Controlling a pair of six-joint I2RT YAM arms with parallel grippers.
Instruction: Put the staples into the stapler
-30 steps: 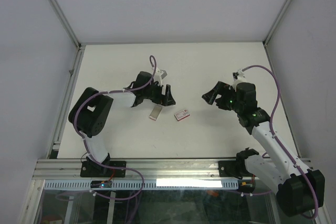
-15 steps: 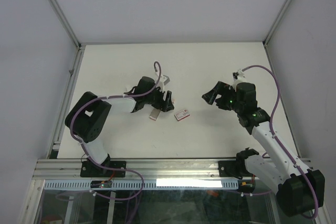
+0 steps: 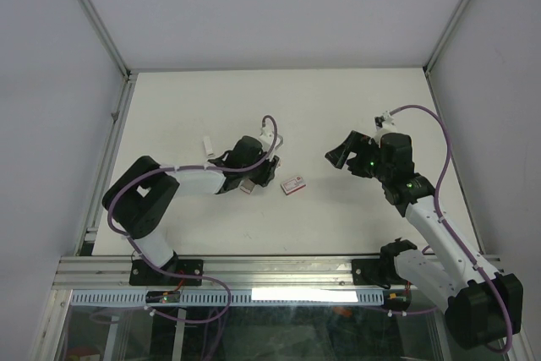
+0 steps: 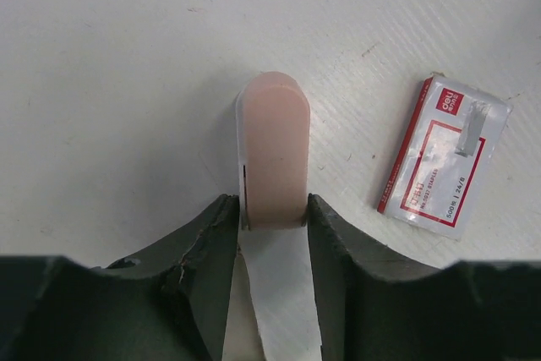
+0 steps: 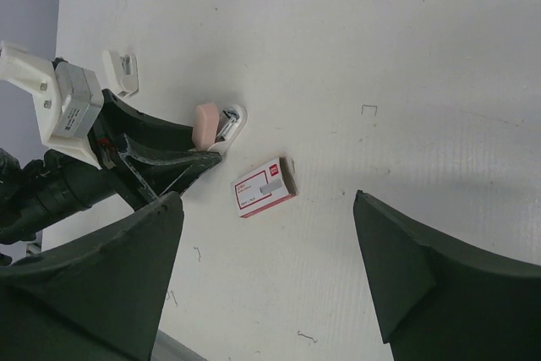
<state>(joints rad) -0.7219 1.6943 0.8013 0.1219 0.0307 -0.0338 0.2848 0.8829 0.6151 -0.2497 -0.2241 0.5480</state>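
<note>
white table (image 3: pixel 355 99), with a little red-and-white staple box (image 3: pixel 292 183) about mid-table, a pink-topped stapler (image 4: pixel 273 150) just left of the box, a small white piece (image 3: pixel 207 144) further left and back, a few loose staple bits (image 5: pixel 368 109) scattered around it

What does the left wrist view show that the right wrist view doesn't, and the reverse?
Left wrist only: the print on the staple box. Right wrist only: the right gripper, wide open, a small white piece, stray staples. Both: the left gripper's fingers around the pink-topped stapler, box, white table.
</note>
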